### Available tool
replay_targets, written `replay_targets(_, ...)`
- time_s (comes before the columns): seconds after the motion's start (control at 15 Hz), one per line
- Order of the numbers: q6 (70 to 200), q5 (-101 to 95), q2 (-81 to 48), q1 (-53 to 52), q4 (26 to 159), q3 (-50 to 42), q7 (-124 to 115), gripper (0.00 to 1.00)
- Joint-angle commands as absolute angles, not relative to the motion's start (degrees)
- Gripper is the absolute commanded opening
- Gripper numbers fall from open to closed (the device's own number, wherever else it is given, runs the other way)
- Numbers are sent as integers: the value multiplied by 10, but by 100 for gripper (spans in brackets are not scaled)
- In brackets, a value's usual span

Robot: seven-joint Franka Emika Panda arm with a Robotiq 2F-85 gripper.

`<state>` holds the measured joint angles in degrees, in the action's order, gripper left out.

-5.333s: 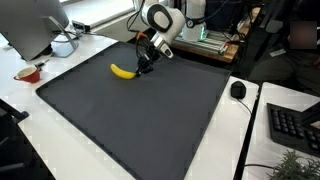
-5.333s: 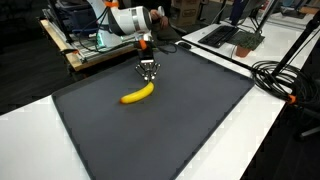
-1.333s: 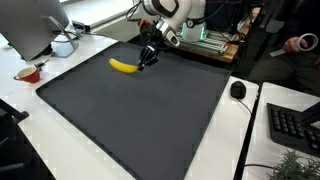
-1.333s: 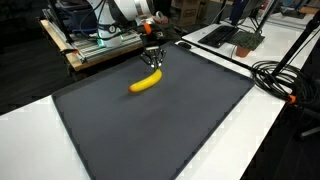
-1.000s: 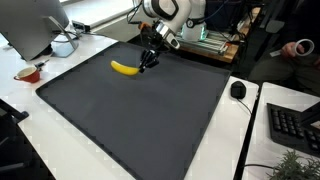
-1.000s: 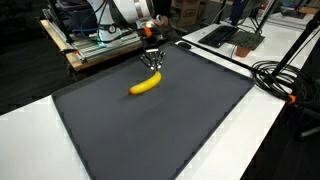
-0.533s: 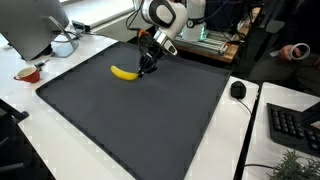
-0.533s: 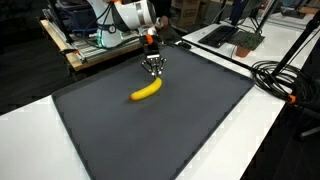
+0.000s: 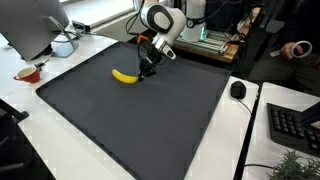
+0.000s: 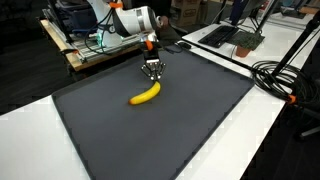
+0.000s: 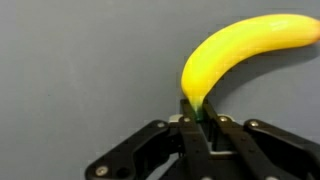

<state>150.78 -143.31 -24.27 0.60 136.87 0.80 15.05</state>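
The pincer [image 11: 197,110] is pinched shut on the greenish stem tip of a yellow banana [image 11: 240,50]; in the wrist view both fingers meet on that tip, with no gap showing beside it. From the grip the fruit curves away toward two o'clock, its belly bowing toward ten o'clock, so all of its length lies on one side of the fingers. In an exterior view the banana [image 9: 124,76] stretches from the pincer [image 9: 146,68] toward nine o'clock. In an exterior view from another angle the banana [image 10: 146,94] runs from the pincer [image 10: 153,72] toward seven o'clock. Its long axis therefore leads straight out from the grip rather than across it, and the single arm holds it by the very end, not the middle. The fruit sits low over a dark mat [image 9: 150,120] that covers most of the white counter [image 10: 30,135], in the mat's far part near the arm's base. Whether its free end touches the mat or hangs just above it I cannot tell. A computer mouse [image 9: 238,90] and a keyboard [image 9: 295,125] lie well apart, off the mat's edge, and a small red mug [image 9: 30,73] sits beyond the opposite edge.
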Motion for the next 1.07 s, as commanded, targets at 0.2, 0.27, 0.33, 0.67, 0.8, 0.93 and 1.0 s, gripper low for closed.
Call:
replay_targets(0.2, 1541, -1386, -215, 1, 1384, 1, 182, 66)
replay_targets(0.27, 1541, -1370, -196, -3, 1399, -1, 191, 72)
replay_targets(0.33, 1544, -1358, -183, -4, 1409, 0, 197, 79)
replay_targets(0.67, 1531, -1323, -39, -25, 1514, 16, 219, 100)
replay_targets(0.8, 1542, -1357, 14, -35, 1544, 33, 208, 100)
replay_targets(0.93, 1546, -1397, 64, -51, 1571, 52, 198, 100)
replay_targets(1.0, 1547, -1411, 86, -60, 1583, 60, 197, 100)
